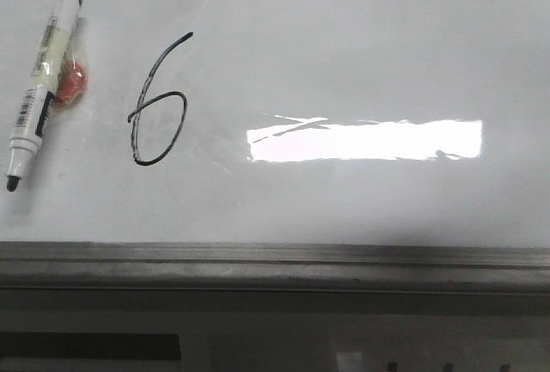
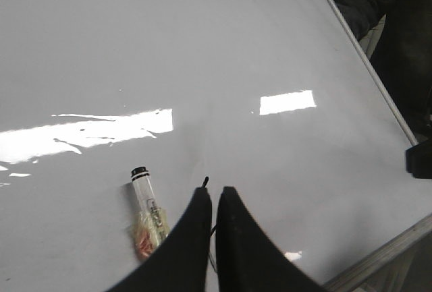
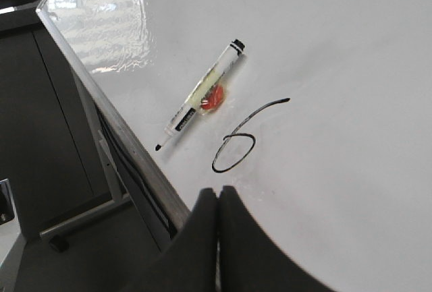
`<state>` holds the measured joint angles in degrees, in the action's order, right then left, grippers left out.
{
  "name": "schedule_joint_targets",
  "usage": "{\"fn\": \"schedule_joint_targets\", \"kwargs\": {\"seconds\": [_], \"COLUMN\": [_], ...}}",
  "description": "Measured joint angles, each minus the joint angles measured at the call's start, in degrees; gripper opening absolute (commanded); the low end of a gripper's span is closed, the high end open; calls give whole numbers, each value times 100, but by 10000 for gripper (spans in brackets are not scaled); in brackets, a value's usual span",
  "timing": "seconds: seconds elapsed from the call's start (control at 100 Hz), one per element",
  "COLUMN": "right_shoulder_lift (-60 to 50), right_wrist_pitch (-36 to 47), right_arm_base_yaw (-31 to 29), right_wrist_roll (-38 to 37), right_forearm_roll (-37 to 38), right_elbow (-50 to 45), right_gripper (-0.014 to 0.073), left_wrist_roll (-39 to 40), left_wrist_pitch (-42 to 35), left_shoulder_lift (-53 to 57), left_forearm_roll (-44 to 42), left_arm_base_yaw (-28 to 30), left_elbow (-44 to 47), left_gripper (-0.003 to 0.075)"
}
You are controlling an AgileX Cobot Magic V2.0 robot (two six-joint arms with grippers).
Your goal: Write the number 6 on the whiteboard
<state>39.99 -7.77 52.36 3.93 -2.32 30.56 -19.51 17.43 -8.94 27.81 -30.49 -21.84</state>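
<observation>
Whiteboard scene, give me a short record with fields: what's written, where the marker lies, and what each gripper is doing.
surface: whiteboard, glossy, with a grey edge rail along its near side
written mark: number 6, black, slanted, loop closed
marker: lying flat on the board left of the 6, uncapped, tip toward the rail
beside marker: small orange-red object, touching it, identity unclear
left gripper: shut, empty, above the board
right gripper: shut, empty, near the rail
task status: the 6 appears finished

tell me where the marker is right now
In the front view the marker lies uncapped at the whiteboard's far left, just left of the number 6, tip toward the grey edge rail.
</observation>
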Motion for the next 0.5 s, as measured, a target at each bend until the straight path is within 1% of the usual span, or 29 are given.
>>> {"fn": "schedule_joint_targets", "kwargs": {"seconds": [0.16, 0.26, 0.38, 0.5], "right_shoulder_lift": [-999, -1509, -1860, -1926], "right_wrist_pitch": [147, 147, 147, 147], "right_arm_base_yaw": [0, 0, 0, 0], "right_wrist_roll": [0, 0, 0, 0], "right_forearm_roll": [75, 84, 84, 84], "right_elbow": [-907, -1294, -1581, -1747], "right_gripper": [-64, -64, -64, -64], "left_wrist_roll": [-7, -7, -7, -7], "left_wrist_pitch": [61, 74, 74, 82], "left_shoulder_lift": [736, 923, 923, 923], "left_forearm_roll": [-367, -436, -442, -447], "left_arm_base_yaw": [0, 0, 0, 0], "left_elbow": [645, 930, 1195, 1397], "left_gripper": [-20, -20, -20, -20]}}
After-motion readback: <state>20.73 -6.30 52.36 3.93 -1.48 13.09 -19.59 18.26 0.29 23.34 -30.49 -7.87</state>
